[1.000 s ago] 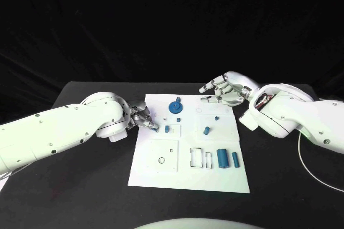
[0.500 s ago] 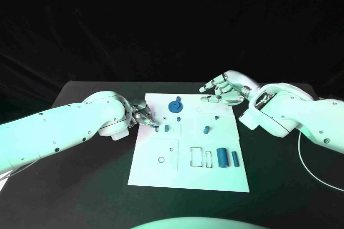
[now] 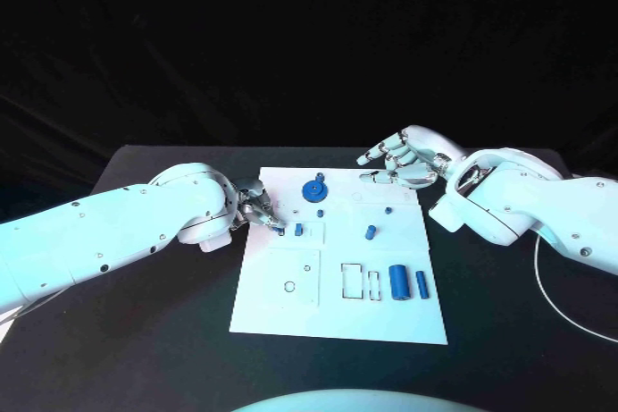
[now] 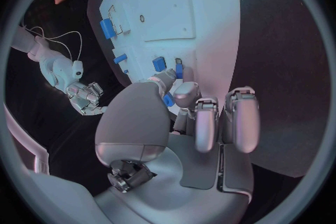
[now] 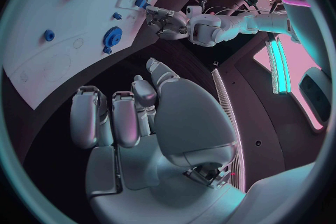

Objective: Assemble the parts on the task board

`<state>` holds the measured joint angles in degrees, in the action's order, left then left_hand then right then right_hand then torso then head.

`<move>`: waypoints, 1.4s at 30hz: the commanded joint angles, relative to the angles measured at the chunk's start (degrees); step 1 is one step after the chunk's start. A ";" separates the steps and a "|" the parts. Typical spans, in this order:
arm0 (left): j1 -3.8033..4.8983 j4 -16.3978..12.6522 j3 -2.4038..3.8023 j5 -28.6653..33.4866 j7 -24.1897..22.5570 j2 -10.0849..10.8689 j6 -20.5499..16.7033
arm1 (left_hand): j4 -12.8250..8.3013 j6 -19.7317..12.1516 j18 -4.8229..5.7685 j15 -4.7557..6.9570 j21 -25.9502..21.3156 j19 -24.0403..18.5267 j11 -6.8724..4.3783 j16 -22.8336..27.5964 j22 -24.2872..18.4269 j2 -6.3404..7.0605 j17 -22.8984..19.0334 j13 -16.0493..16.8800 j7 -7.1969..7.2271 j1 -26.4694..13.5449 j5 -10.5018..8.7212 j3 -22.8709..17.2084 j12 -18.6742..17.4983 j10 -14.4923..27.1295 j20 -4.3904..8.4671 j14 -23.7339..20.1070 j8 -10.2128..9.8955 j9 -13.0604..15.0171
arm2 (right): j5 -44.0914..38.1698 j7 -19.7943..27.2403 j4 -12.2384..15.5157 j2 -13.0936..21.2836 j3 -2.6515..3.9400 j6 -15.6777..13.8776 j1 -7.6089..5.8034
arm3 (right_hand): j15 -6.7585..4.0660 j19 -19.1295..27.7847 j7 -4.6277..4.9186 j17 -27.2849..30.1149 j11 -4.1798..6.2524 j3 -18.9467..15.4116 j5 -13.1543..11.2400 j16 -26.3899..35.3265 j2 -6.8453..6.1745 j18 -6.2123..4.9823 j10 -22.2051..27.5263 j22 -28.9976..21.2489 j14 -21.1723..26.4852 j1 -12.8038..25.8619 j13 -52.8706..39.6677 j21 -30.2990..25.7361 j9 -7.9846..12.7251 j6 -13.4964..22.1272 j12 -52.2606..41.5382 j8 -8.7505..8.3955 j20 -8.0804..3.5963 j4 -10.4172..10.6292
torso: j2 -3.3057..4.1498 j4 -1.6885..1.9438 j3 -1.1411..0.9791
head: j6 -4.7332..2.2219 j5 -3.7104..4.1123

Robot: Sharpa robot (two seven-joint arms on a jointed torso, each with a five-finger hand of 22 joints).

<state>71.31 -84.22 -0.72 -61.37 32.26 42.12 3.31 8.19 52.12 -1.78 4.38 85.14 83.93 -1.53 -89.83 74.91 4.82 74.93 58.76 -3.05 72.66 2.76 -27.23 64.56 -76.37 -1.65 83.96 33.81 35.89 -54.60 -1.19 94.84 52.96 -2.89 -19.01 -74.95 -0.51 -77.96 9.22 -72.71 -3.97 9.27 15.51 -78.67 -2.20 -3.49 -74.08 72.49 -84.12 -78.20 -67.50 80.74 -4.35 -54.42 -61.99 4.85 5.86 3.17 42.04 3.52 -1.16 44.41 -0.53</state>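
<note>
Your left hand (image 3: pixel 256 212) pinches a small blue peg (image 4: pixel 168 100) at the board's (image 3: pixel 309 315) left edge; rigid, light, slippery, so grip its sides. Right hand (image 3: pixel 402 162) hovers empty, fingers apart.

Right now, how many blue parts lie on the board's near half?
2: a thick cylinder and a thin bar beside it, toward the right edge. None seems hidden there.

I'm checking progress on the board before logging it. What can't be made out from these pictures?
- Blue gear seating on the white task board: too small in head view.
</note>
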 commanded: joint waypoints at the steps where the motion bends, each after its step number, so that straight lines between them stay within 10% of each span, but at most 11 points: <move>1: -0.05 0.04 0.01 0.14 0.79 -0.08 3.04 | -7.41 0.15 0.39 0.43 0.30 3.65 -0.03 -0.17 10.31 -0.57 15.07 -0.06 0.34 0.16 0.18 -7.71 0.30 -0.38 0.38 6.04 0.16 0.12 | -0.17 0.43 0.07 -0.02 0.00 0.67 0.03 | -0.05 0.40 -0.19 0.08 0.20 0.11 0.33 0.32 0.15 -0.64 0.03 -0.05 -2.16 0.46 0.00 -0.24 -0.01 -0.34 0.04 0.24 -0.08 0.18 | -0.03 0.00 -0.01 | 0.04 -0.05; 28: -0.41 0.99 -0.01 0.13 1.80 -1.12 3.89 | -7.47 0.23 0.40 0.42 0.32 3.68 -0.02 -0.17 10.37 -0.33 15.07 0.27 0.35 -0.52 0.34 -8.43 0.58 -0.57 0.37 6.04 0.37 0.22 | -0.17 0.48 0.14 -0.03 0.00 0.65 0.03 | -0.05 0.40 -0.19 0.08 0.20 0.11 0.33 0.32 0.15 -0.64 0.03 -0.05 -2.16 0.46 0.00 -0.24 -0.01 -0.34 0.04 0.24 -0.08 0.18 | 0.00 0.01 -0.01 | 0.15 -0.06; 42: -0.42 1.14 -0.02 0.23 2.59 -1.64 5.64 | -5.11 2.98 0.55 1.26 0.78 4.02 -1.11 -0.17 11.01 1.87 15.07 2.30 1.79 -8.20 2.28 -7.43 2.50 -2.16 0.94 6.04 1.66 0.42 | -0.17 0.45 0.29 0.11 0.00 0.67 0.03 | -0.07 0.36 -0.20 0.16 0.21 0.20 0.44 0.45 0.14 -0.65 0.02 -0.13 -2.20 0.47 0.07 -0.35 -0.01 -0.38 -0.06 0.28 -0.11 0.18 | -0.01 -0.01 -0.02 | 0.16 0.06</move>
<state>71.25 -82.94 -0.49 -61.41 34.06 40.76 6.37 3.53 53.67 -1.78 5.23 85.76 83.94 -2.49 -89.83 74.95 6.64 74.91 60.98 -2.50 64.93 4.79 -34.11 66.78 -78.14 -1.23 83.98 35.27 36.38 -54.59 -1.16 95.00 53.07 -2.89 -18.94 -74.94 -0.51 -77.96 9.22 -72.59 -3.97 9.27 15.76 -78.33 -2.20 -3.49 -74.09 72.41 -84.12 -78.20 -67.50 80.74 -4.36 -54.42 -61.99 4.85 5.86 3.17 42.03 3.49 -1.18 44.60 -0.50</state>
